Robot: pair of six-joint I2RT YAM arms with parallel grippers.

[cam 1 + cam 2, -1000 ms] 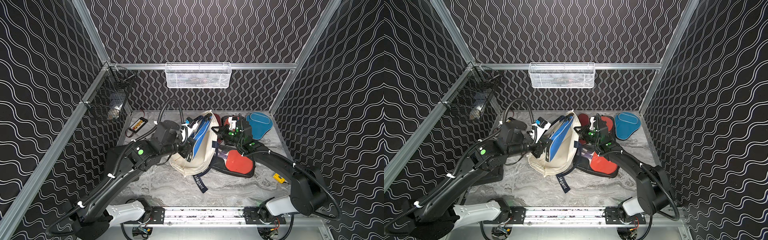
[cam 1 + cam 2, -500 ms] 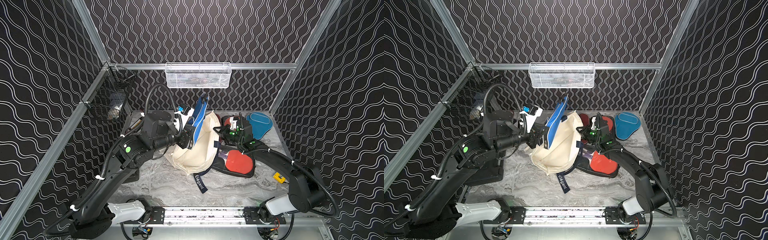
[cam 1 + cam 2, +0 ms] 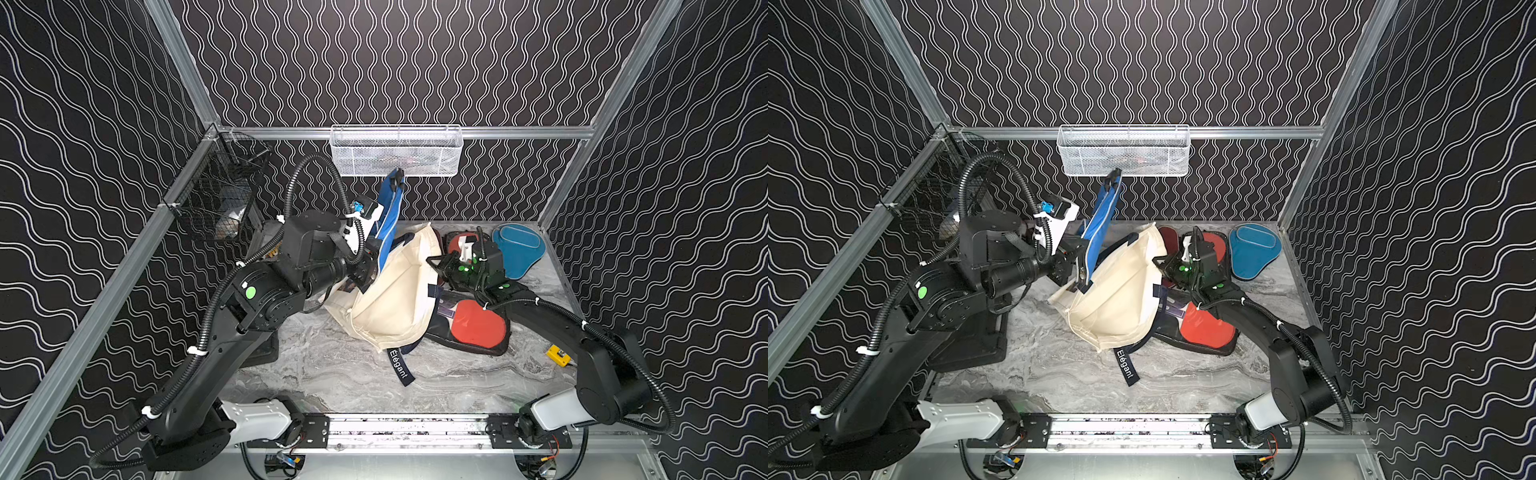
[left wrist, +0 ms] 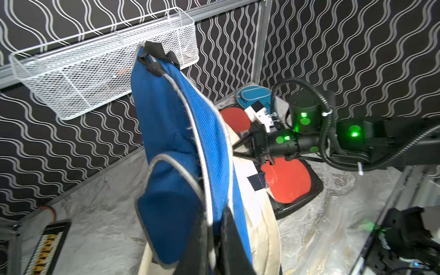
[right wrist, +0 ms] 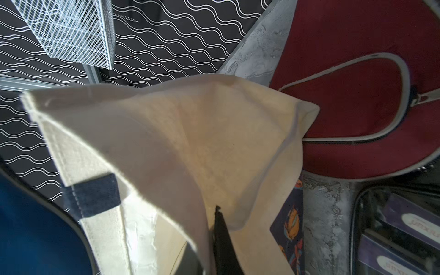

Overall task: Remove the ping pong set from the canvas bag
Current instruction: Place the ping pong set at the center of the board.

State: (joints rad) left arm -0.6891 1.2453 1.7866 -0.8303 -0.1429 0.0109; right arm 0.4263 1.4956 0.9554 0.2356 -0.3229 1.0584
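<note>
Snagging risk: left pincer (image 3: 370, 272), clenched on the blue paddle-shaped zip cover (image 3: 388, 216) at frame centre, holds it upright, lower end at the mouth of the cream canvas bag (image 3: 399, 299). The right pincer (image 3: 434, 264) pinches the bag's rim; should that slip, the bag may lift too.
</note>
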